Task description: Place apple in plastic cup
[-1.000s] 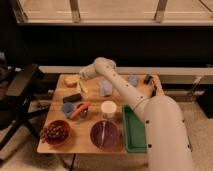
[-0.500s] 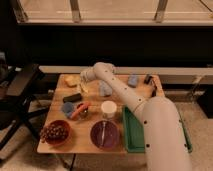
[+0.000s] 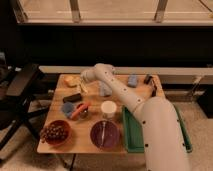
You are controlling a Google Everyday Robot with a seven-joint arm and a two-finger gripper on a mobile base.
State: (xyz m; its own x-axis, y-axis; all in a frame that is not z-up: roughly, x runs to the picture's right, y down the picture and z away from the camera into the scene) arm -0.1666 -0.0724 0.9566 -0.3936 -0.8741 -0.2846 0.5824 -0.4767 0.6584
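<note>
Now — fingers [image 3: 84,88] at table [image 3: 95,118] back-left — apple [image 3: 71,80] just beside.

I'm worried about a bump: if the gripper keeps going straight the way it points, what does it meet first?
The gripper, over the far side of the table, points at a slant down to the left; it would probably meet the table top beside the apple first. Depth is unclear, so it might touch the apple.
</note>
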